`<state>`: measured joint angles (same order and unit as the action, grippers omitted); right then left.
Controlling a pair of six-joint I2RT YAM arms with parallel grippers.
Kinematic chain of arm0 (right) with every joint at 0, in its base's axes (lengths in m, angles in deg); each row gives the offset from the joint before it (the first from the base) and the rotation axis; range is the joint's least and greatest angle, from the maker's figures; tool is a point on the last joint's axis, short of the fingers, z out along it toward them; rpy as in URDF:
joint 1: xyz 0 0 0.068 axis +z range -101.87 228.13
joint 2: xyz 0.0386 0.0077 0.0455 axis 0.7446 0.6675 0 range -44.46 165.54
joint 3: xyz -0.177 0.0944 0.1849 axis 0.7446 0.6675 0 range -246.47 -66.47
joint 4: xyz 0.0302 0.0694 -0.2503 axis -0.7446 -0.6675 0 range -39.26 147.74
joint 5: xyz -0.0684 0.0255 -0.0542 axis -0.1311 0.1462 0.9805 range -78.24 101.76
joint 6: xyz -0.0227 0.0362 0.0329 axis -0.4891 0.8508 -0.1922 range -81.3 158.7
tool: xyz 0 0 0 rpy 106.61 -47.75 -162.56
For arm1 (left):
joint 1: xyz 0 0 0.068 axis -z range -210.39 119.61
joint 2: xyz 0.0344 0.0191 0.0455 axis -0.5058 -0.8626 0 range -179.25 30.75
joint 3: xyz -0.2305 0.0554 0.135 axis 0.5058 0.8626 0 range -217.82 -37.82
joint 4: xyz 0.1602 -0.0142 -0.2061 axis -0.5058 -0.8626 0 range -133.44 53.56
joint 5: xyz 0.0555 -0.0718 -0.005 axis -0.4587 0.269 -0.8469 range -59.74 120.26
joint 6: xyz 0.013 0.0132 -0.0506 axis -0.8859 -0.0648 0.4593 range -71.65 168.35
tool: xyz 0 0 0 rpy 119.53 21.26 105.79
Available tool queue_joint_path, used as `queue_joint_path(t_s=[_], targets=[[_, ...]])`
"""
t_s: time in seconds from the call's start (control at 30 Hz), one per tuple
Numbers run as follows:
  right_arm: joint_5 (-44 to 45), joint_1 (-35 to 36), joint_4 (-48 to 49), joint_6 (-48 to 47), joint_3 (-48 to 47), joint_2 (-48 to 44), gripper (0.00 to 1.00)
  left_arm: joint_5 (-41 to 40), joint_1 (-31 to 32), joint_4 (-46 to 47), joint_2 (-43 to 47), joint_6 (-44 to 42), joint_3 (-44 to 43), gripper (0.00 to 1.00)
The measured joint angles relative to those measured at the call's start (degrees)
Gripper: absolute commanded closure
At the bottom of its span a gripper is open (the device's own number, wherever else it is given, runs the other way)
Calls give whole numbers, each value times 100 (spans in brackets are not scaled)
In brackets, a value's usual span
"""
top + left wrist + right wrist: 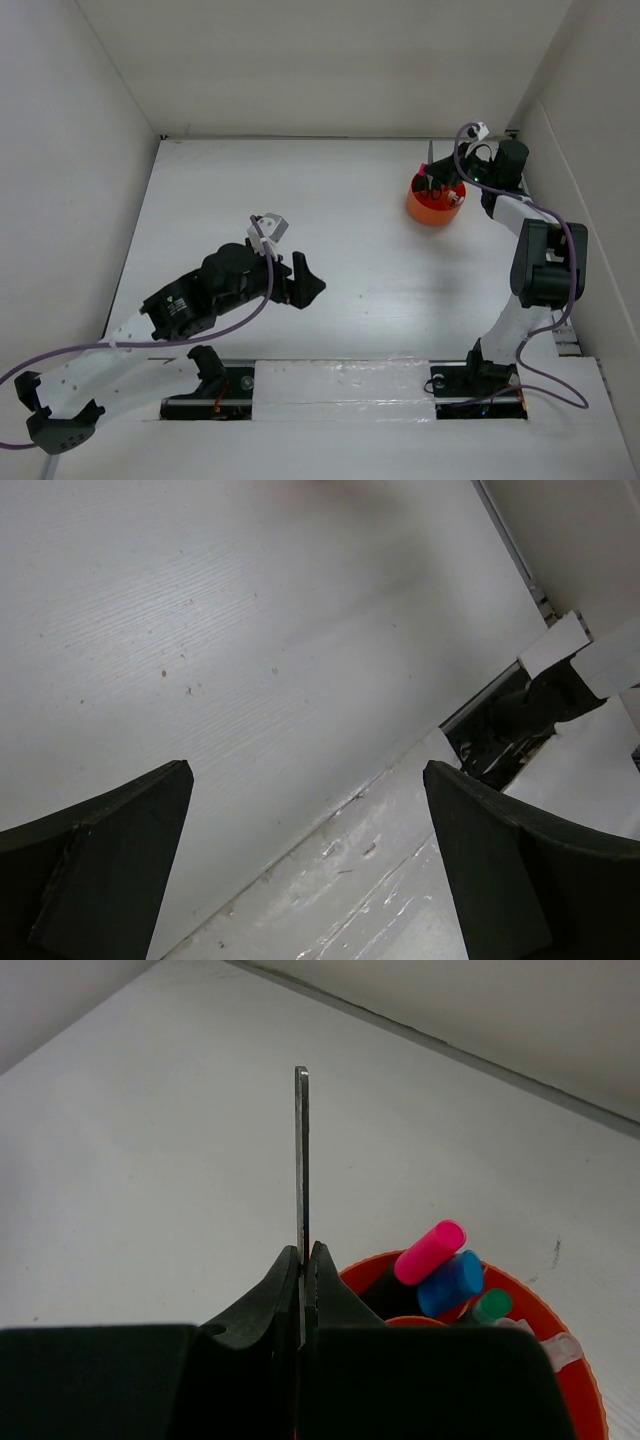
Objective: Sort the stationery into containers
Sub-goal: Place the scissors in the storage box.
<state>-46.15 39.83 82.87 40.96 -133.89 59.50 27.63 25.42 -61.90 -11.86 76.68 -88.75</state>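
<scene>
While the left arm (190, 300) is held well above the near left of the table (330, 200), its left gripper (308, 280) is spread as wide as it goes, and there's nothing in it. The wrist view confirms that: two dark fingers (100, 870) at either side of the picture, and only bare white tabletop and the taped near edge between them. It's well apart from all the action.

Across the middle, it's just open table.

Now over to the far right corner, where it's all going on! The orange pot (430, 214) sits close to the back wall, and the right arm (540, 265) is reaching up and over it. The right gripper (303, 1260) is clamped tight on the scissors (302, 1160), with the jaws pinched on the metal blades. The blades are closed together and stick straight out past the fingertips, seen edge-on. The handles are hidden behind the fingers in the wrist view, but the top view shows they are inside the pot. The grip sits just above the pot's rim.

Inside the pot there's a pink-capped marker (430, 1250) leaning up. A blue-capped marker (450, 1282) sits right beside it, touching, and the green pen (492, 1305) pokes up just to their right.
</scene>
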Motion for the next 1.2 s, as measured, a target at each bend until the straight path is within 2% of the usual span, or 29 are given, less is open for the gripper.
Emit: queue_joint_path(t_s=[0.3, 1.2], targets=[[140, 0, -68, -101, 2, 0, 100, 186, 0, 90, 420, -70, 81, 0], [221, -111, -706, -225, 81, 0, 98, 422, 0, 251, 573, -168, 170, 0]])
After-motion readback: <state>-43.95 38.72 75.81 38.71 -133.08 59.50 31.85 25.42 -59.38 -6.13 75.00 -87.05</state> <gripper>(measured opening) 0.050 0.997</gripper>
